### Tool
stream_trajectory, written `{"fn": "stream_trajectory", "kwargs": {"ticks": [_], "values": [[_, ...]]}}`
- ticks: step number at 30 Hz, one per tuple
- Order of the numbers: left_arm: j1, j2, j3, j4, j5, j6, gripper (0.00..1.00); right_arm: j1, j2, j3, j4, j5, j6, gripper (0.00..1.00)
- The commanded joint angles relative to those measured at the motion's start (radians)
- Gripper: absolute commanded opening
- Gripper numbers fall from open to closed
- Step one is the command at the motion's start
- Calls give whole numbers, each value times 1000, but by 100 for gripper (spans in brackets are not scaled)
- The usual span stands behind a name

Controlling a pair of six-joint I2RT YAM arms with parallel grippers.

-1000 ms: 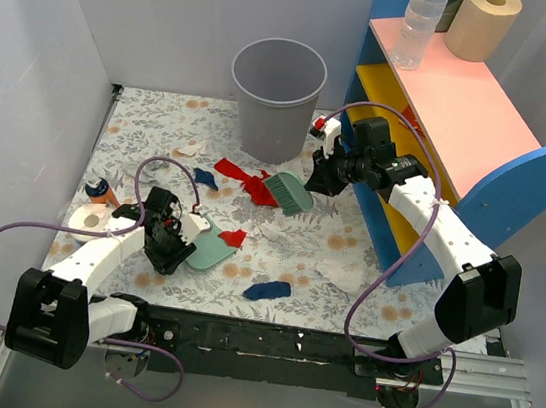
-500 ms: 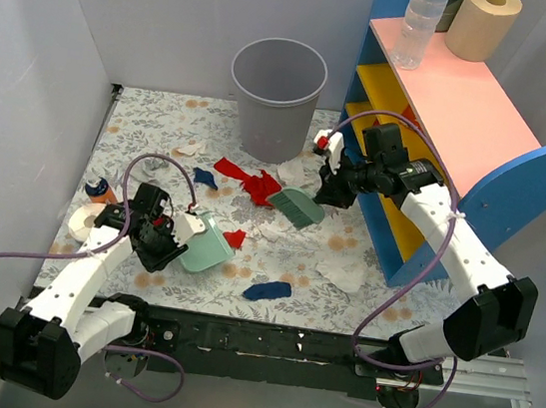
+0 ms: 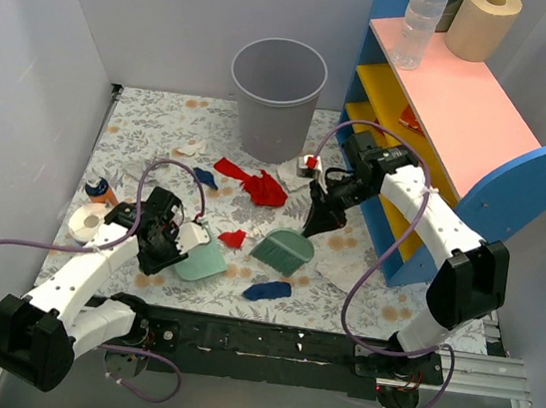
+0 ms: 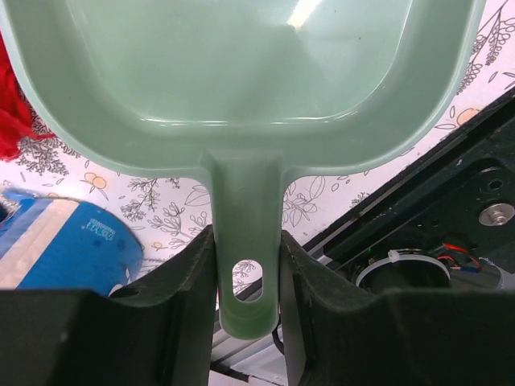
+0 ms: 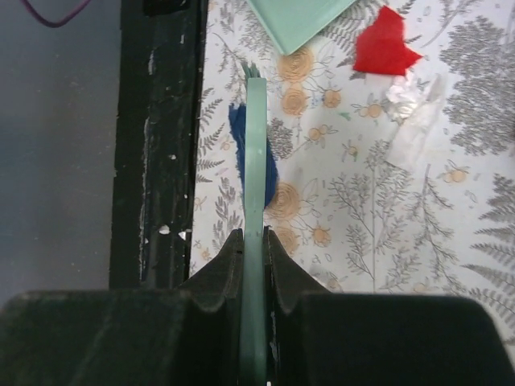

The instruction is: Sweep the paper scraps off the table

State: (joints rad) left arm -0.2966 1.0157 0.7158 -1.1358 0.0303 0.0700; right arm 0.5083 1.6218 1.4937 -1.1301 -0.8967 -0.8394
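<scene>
At lower left my left arm lies low with its elbow bent. My left tool (image 4: pixel 248 269) is clamped on the handle of the mint-green dustpan (image 3: pixel 201 259). Paper scraps (image 3: pixel 255 187) are scattered mid-frame across the desk (image 3: pixel 158 119), red, white and dark blue. From the right my right arm reaches in, wrist pitched down, and my right tool (image 5: pixel 254 245) pinches the green hand brush (image 3: pixel 283 251).
</scene>
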Motion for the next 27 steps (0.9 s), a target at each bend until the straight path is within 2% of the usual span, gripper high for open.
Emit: {"fn": "stream_trajectory", "kwargs": {"ticks": [1, 8, 11, 12, 13, 15, 19, 23, 27], "values": [[-45, -54, 39, -21, -78, -44, 0, 42, -3, -13, -59, -113, -32, 1], [-47, -49, 56, -48, -89, -91, 0, 87, 1, -128, 41, -117, 77, 1], [-45, -48, 65, -71, -87, -91, 0, 98, 16, -159, 156, -70, 178, 1], [-45, -48, 65, -77, -90, -93, 0, 98, 33, -150, 199, -59, 268, 1], [-45, -52, 68, -82, -90, -91, 0, 98, 44, -139, 278, -44, 314, 1], [-47, -60, 68, -84, -101, -98, 0, 98, 99, -93, 315, -15, 367, 1], [-44, -85, 63, -76, -122, -121, 0, 98, 234, 147, 244, -21, 290, 1], [-41, -104, 63, -74, -145, -144, 0, 96, 329, 278, 144, -100, 227, 1], [-41, -124, 56, -76, -165, -134, 0, 96, 300, 248, 106, -179, 185, 1]]}}
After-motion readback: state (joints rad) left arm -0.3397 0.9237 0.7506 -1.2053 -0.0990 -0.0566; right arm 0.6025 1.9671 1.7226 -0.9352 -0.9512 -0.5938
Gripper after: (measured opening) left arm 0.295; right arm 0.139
